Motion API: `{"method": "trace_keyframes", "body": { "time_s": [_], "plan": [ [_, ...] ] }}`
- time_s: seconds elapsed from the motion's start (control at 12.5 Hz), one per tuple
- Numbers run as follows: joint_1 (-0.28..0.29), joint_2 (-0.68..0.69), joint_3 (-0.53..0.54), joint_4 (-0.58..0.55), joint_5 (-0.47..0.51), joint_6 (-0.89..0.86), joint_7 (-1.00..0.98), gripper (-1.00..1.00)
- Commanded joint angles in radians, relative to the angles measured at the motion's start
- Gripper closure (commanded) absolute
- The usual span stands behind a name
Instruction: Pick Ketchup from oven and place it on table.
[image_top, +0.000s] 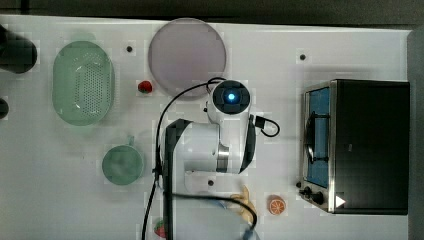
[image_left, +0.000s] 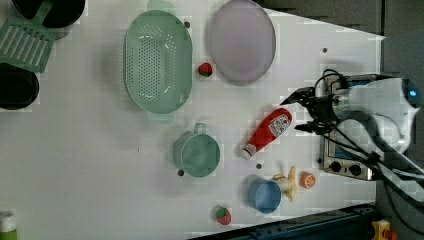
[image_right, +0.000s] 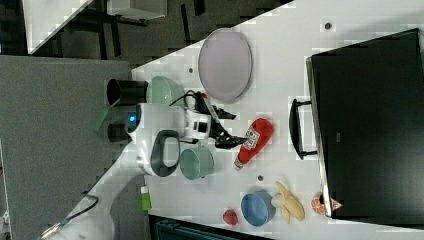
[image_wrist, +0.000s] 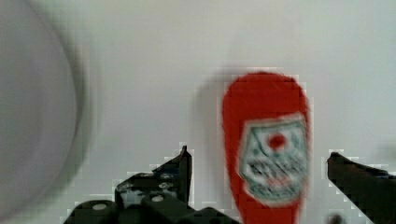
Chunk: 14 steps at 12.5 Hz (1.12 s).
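The ketchup (image_left: 267, 131), a red bottle with a white cap, lies flat on the white table (image_left: 75, 150), its cap pointing toward the green mug. My gripper (image_left: 301, 111) hangs just over its broad end, open. In the wrist view the two fingers (image_wrist: 180, 168) stand wide on either side of the ketchup (image_wrist: 266, 154) and do not touch it. From the right view, the gripper (image_right: 231, 128) sits next to the ketchup (image_right: 252, 142), between it and the arm. The oven (image_top: 367, 145) stands at the top view's right, its glass front and handle (image_top: 310, 137) facing the arm.
A lilac plate (image_left: 242, 40) and a green colander (image_left: 157, 62) lie beyond the bottle, with a strawberry (image_left: 205, 69) between them. A green mug (image_left: 196, 152), a blue cup (image_left: 264, 196), a banana (image_left: 287, 182) and an orange slice (image_left: 307, 180) sit near the bottle's cap end.
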Motion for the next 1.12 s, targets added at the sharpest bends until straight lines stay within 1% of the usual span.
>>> {"method": "trace_keyframes", "body": {
  "time_s": [0.08,0.32,0.56,0.64,0.88,1.12],
  "plan": [
    [0.003,-0.178,-0.009,0.135,-0.003,-0.149,0.031,-1.00],
    [0.004,-0.262,-0.001,0.304,-0.005,-0.342,0.031,-1.00],
    [0.007,-0.280,0.005,0.468,-0.007,-0.542,0.031,-1.00],
    [0.008,-0.278,0.006,0.514,-0.007,-0.583,0.031,-1.00],
    [0.006,-0.279,0.003,0.607,-0.010,-0.700,0.031,-1.00],
    [0.004,-0.281,-0.001,0.638,-0.011,-0.803,0.031,-1.00]
  ]
}}
